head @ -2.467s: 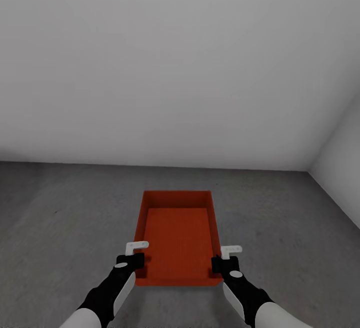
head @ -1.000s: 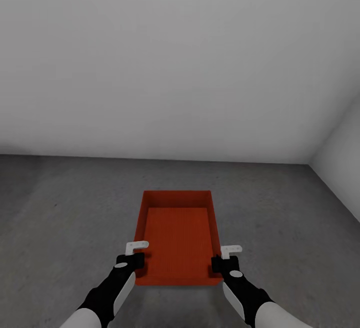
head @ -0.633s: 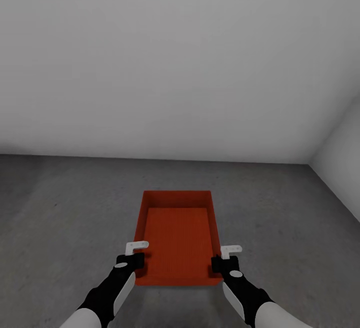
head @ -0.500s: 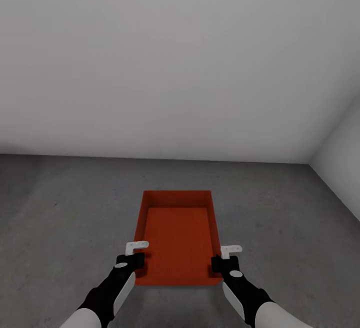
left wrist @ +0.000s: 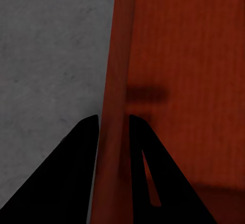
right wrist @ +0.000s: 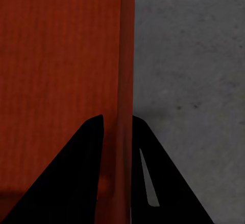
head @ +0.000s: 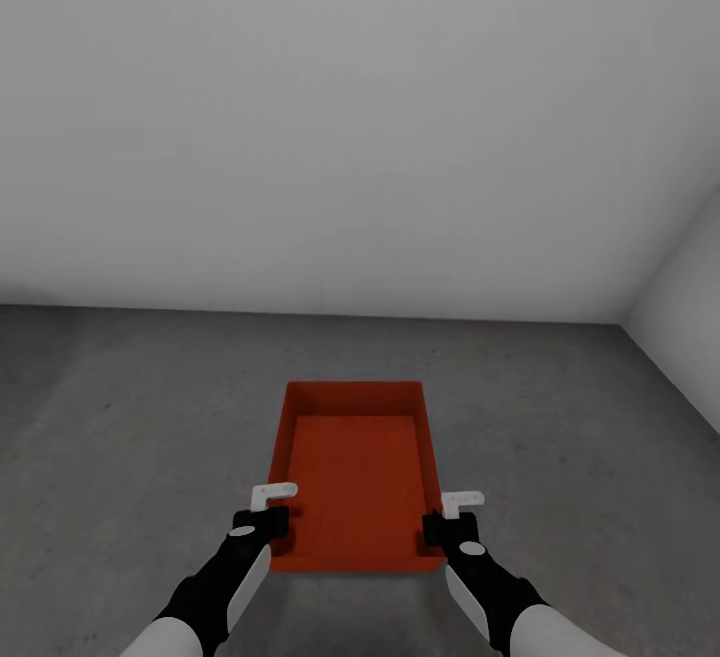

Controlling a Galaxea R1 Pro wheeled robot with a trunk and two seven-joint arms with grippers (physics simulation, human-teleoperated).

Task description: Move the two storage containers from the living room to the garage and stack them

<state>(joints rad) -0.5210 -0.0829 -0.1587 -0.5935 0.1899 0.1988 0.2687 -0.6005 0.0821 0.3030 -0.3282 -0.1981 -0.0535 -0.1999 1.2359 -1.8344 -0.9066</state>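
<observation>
One red-orange open-top storage container (head: 355, 472) is held between my two arms over the dark grey garage floor (head: 130, 417). My left gripper (head: 278, 527) is shut on its left side wall near the close corner, and my right gripper (head: 432, 529) is shut on the right side wall. In the left wrist view the black fingers (left wrist: 76, 152) straddle the container's wall (left wrist: 115, 81). The right wrist view shows the same pinch by my right gripper (right wrist: 118, 116) on the container's wall (right wrist: 125, 55). Whether the container touches the floor I cannot tell.
A plain pale grey wall (head: 350, 137) stands ahead, beyond the container. A second pale wall (head: 690, 317) meets it at a corner on the right. Bare grey floor stretches to the left and right of the container.
The line where wall meets floor has crept slightly up since the oldest frame, so the camera has shifted. Container and grippers keep their places in the view.
</observation>
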